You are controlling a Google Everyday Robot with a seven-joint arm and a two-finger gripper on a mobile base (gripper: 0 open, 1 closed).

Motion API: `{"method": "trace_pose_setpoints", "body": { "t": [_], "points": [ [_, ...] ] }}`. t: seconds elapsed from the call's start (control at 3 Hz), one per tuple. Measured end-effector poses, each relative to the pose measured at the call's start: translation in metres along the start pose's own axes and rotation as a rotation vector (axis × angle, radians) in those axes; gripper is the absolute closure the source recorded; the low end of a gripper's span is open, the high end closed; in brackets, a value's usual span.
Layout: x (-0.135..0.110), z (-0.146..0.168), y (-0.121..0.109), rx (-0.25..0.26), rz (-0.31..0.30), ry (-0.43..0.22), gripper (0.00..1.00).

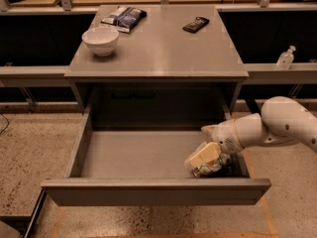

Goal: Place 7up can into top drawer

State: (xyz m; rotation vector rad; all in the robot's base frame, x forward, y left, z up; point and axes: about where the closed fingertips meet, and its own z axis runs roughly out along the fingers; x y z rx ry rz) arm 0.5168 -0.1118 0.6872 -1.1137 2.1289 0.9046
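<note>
The 7up can (212, 166) is silvery and lies on its side on the grey floor of the top drawer (148, 155), at the front right corner. The drawer is pulled fully out under the table. My gripper (207, 143) reaches into the drawer from the right, just above the can. Its fingers stand apart: the tan lower fingertip (202, 155) rests over the can and hides part of it, and the pale upper one (210, 130) is clear of it. The white arm (282, 120) comes in over the drawer's right side.
On the table top (158, 48) stand a white bowl (100, 40), a dark snack bag (124, 18) and a black remote-like device (195, 24). A clear bottle (286, 58) stands on the shelf at the right. The drawer front panel (156, 191) juts toward the camera.
</note>
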Motion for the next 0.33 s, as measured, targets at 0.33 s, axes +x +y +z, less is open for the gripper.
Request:
{"method": "trace_pose_setpoints", "body": {
  "t": [0.33],
  "points": [
    [0.0,0.0,0.0,0.0,0.0,0.0,0.0]
  ]
}}
